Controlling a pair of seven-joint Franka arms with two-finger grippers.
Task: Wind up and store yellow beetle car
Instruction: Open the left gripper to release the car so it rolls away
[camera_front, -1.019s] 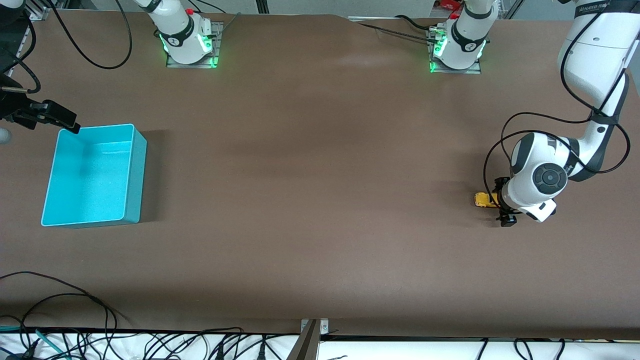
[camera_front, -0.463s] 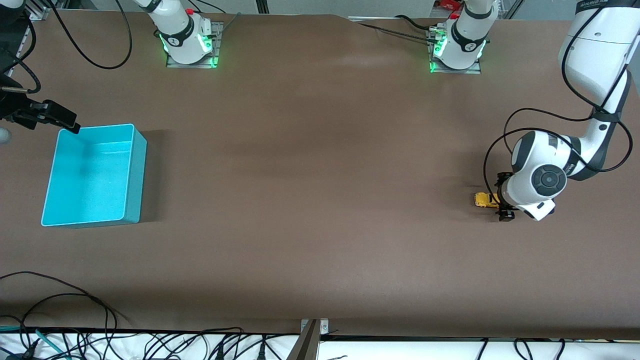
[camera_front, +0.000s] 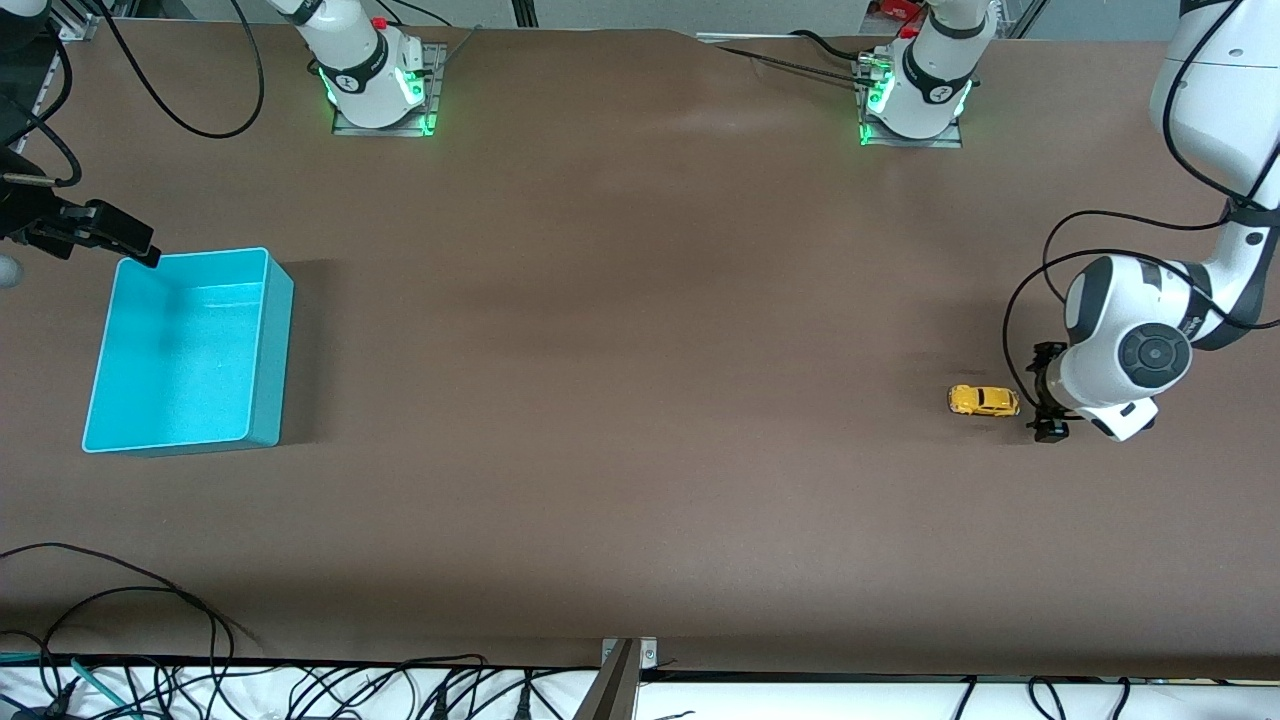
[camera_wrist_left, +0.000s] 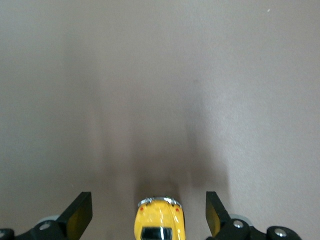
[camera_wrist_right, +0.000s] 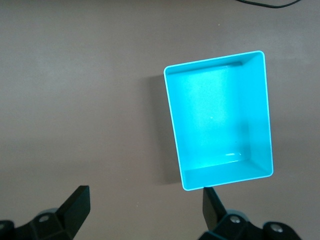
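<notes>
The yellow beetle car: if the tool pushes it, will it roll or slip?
The yellow beetle car stands on its wheels on the flat table, so it probably rolls easily. Its rounded glossy body may slip between the open left tool fingers.

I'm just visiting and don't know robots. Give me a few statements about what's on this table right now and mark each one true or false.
1. The yellow beetle car stands on the table, held by nothing. True.
2. The left gripper has its jaws clamped on the car. False: its jaws are open and the car sits between them in the left wrist view, untouched.
3. The turquoise bin has nothing in it. True.
4. The car lies at the right arm's end of the table. False: it lies toward the left arm's end; the bin is at the right arm's end.
5. The right gripper holds a toy. False: it hangs open above the bin.
</notes>
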